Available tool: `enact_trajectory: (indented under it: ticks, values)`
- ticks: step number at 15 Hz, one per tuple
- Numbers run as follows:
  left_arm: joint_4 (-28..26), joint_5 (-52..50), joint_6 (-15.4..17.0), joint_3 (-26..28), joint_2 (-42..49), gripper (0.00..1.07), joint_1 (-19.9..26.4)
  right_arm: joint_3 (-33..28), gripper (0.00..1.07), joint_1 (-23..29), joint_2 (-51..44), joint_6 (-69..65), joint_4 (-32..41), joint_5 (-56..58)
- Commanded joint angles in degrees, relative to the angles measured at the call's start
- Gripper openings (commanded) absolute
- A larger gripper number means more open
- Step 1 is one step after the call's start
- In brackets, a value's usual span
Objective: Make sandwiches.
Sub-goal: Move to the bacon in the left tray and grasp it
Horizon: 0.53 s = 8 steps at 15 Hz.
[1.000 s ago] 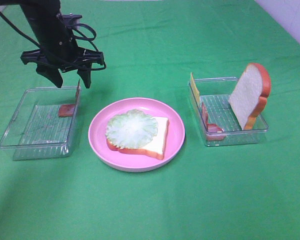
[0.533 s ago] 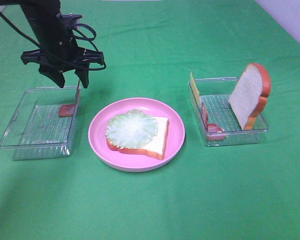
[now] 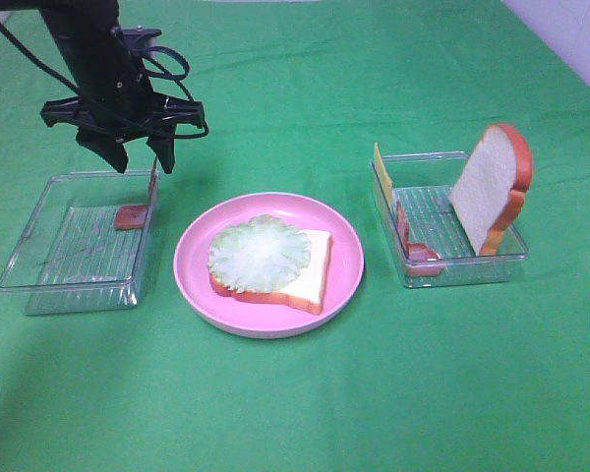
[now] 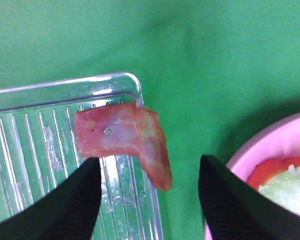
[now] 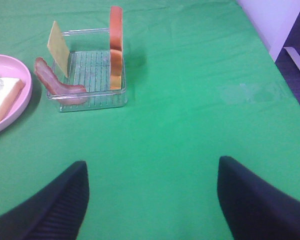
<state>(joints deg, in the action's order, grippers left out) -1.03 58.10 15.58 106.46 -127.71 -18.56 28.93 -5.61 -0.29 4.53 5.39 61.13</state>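
Observation:
On the pink plate (image 3: 192,265) lies a white bread slice (image 3: 310,275) with a pale green lettuce leaf (image 3: 261,254) on top. My left gripper (image 3: 140,162) is open and hangs just above a pink-red bacon strip (image 3: 138,211) draped over the right wall of the left clear tray (image 3: 39,285). In the left wrist view the bacon (image 4: 122,137) sits between and beyond my open fingers (image 4: 65,200), untouched. My right gripper (image 5: 152,200) is open and empty over bare cloth, out of the high view.
The right clear tray (image 3: 462,270) holds an upright bread slice (image 3: 492,187), a yellow cheese slice (image 3: 382,177) and a second bacon strip (image 3: 413,246). All stand on a green cloth; the table's right edge (image 5: 270,45) shows in the right wrist view.
The left gripper has closed slightly above the tray wall. Nothing else has moved.

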Motion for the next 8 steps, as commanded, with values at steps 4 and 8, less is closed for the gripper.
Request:
enact_trajectory:
  ticks: [4, 8]
  values:
    - [-0.5, 0.2, 0.2, 0.1, -0.7, 0.55, 0.1, 0.1, 0.69, -0.2, -0.5, 0.2, -0.2, -0.5]
    - [-0.2, 1.7, 0.2, 0.1, -2.0, 0.55, 0.1, 0.1, 0.69, -0.2, -0.5, 0.2, -0.2, -0.5]
